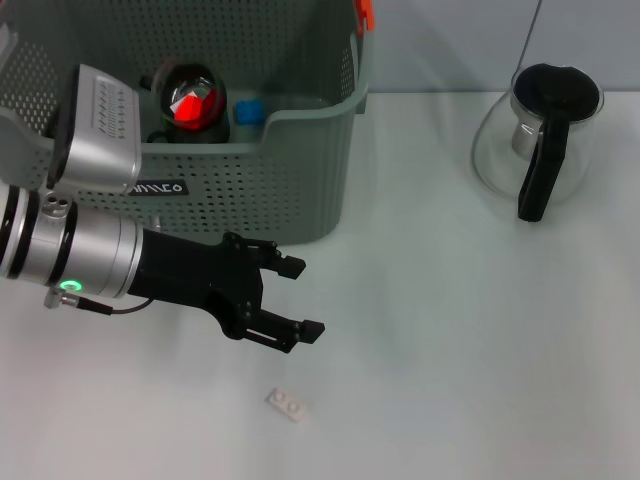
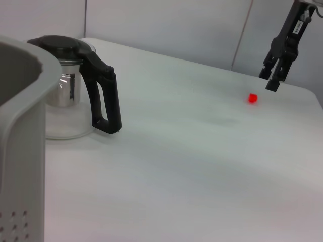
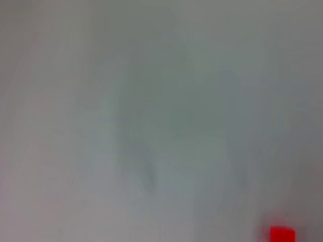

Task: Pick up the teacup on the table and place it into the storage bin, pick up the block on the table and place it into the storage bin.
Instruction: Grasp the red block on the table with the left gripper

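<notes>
The grey-green storage bin (image 1: 300, 190) stands at the back left, and its wall (image 2: 20, 131) fills one side of the left wrist view. Inside it sits a dark round teacup (image 1: 190, 95) with a red glint. My left gripper (image 1: 306, 298) hangs open and empty in front of the bin, over the table. A small red block (image 2: 253, 98) lies far across the table; the right wrist view catches it (image 3: 281, 235) at its edge. My right gripper (image 2: 270, 81) hovers just above and beside it, fingers apart, holding nothing.
A glass pot with a black lid and handle (image 1: 545, 130) stands at the back right (image 2: 75, 96). A small white flat brick (image 1: 287, 404) lies near the front edge, below my left gripper. A blue thing (image 1: 248, 110) rests in the bin, and an orange clip (image 1: 365, 12) sits on its rim.
</notes>
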`<action>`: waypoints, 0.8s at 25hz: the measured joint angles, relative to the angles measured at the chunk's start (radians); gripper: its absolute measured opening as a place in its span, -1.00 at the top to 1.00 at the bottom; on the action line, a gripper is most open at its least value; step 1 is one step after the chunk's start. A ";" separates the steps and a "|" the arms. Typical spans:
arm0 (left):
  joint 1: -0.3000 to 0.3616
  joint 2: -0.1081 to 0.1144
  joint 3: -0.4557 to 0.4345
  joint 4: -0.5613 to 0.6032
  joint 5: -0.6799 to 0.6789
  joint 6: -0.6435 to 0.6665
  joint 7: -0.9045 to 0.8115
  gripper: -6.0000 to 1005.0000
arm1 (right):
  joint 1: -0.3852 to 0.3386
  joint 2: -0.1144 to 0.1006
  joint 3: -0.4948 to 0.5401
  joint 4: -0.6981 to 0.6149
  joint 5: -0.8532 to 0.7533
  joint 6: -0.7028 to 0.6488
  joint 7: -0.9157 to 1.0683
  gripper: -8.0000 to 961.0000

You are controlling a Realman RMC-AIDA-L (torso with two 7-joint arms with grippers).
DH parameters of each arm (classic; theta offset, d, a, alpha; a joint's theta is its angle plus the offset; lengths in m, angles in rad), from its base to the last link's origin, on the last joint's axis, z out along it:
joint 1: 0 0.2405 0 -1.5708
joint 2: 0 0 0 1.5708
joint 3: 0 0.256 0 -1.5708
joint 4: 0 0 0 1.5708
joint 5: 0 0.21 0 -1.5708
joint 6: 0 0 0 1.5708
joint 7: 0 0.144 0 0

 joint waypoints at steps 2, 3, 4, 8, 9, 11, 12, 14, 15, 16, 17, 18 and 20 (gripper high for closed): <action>0.000 0.000 0.000 0.000 0.001 0.000 0.000 -0.73 | -0.013 -0.001 0.000 -0.001 -0.001 0.011 0.001 -0.85; 0.000 0.000 0.000 -0.001 0.001 0.000 0.000 -0.73 | -0.018 -0.001 0.001 -0.001 -0.001 0.016 0.002 -0.85; 0.000 0.000 0.000 -0.001 0.001 0.000 0.000 -0.73 | -0.023 -0.001 0.001 -0.001 -0.001 0.020 0.002 -0.84; 0.000 -0.001 0.001 -0.002 0.002 0.000 0.000 -0.73 | -0.045 -0.002 0.001 0.000 -0.001 0.044 0.003 -0.84; -0.001 -0.001 0.001 -0.002 0.002 0.000 0.000 -0.73 | -0.048 -0.002 0.000 0.001 -0.001 0.051 0.003 -0.84; -0.001 -0.002 0.001 -0.002 0.002 0.000 0.000 -0.73 | -0.050 -0.002 -0.002 0.003 -0.001 0.058 0.003 -0.83; -0.001 -0.003 0.001 -0.002 0.002 -0.001 0.000 -0.73 | -0.052 -0.001 -0.004 0.005 -0.001 0.065 0.003 -0.83; -0.001 -0.003 0.002 -0.002 0.002 -0.001 0.000 -0.73 | -0.054 0.001 -0.008 0.011 -0.001 0.082 0.003 -0.83; -0.001 -0.003 0.002 -0.002 0.002 -0.001 0.000 -0.73 | -0.054 0.002 -0.009 0.014 -0.001 0.090 0.003 -0.83; -0.001 -0.003 0.001 -0.002 0.002 -0.001 0.000 -0.73 | -0.054 0.003 -0.010 0.019 -0.001 0.097 0.003 -0.82; -0.001 -0.003 0.001 -0.002 0.002 -0.001 0.000 -0.73 | -0.054 0.004 -0.013 0.024 -0.001 0.105 0.003 -0.82; -0.001 -0.003 0.002 -0.002 0.002 -0.002 0.000 -0.73 | -0.054 0.005 -0.021 0.040 -0.001 0.121 0.003 -0.82; -0.001 -0.003 0.002 -0.002 0.002 -0.002 0.000 -0.73 | -0.054 0.005 -0.026 0.047 -0.001 0.131 0.003 -0.82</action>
